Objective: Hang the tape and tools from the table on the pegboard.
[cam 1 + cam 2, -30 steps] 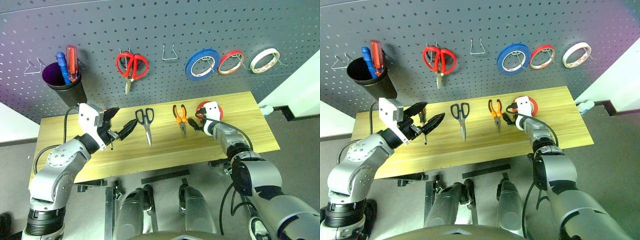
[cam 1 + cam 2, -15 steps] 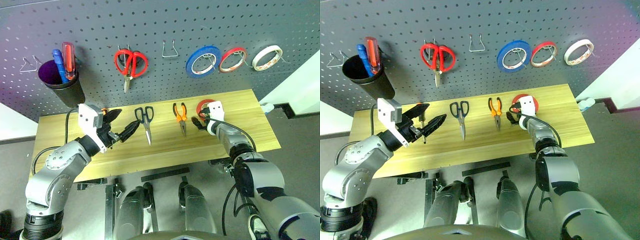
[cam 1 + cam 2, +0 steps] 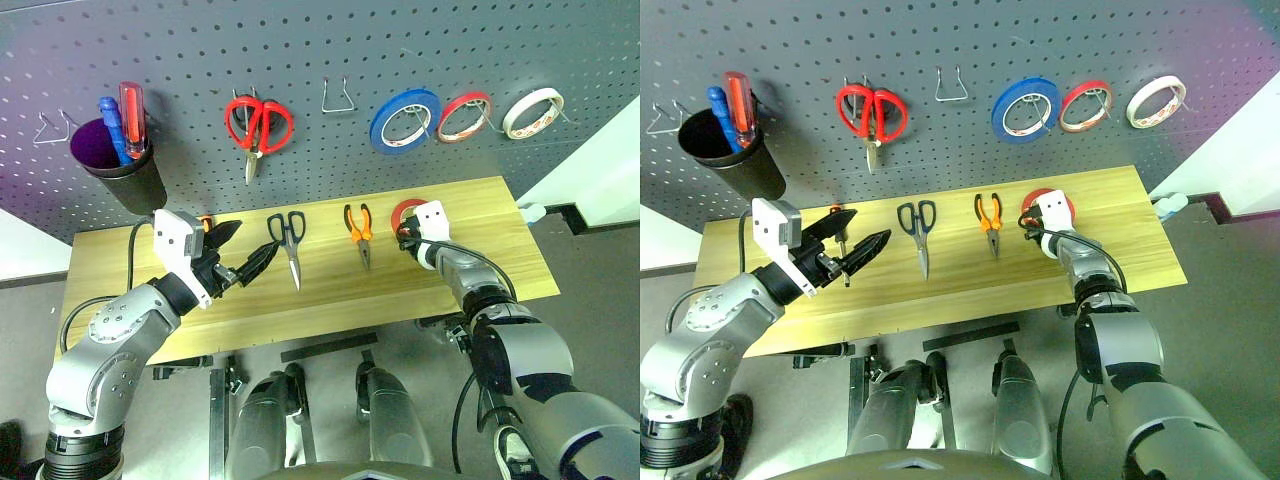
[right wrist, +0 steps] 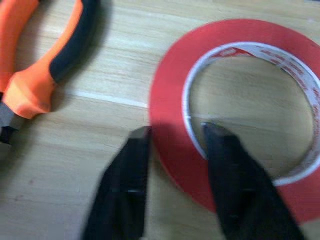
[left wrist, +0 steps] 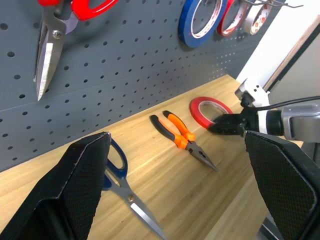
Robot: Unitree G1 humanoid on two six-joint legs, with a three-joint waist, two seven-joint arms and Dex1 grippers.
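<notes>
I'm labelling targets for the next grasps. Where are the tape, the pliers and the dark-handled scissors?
tape (image 4: 172, 107): right wrist view, red band of the ring.
pliers (image 3: 357, 222): left eye view, orange handles.
scissors (image 3: 288, 229): left eye view, dark finger loops.

Orange-red tape (image 4: 172, 130), orange-and-black pliers (image 3: 357, 225)

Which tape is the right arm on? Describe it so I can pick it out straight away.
Look at the wooden table below the grey pegboard. Near its right end, just right of the orange pliers, a wide red tape lies flat, with the right gripper closing across its band. It is the one roll on the table; the blue, red and white rolls hang on hooks above.
</notes>
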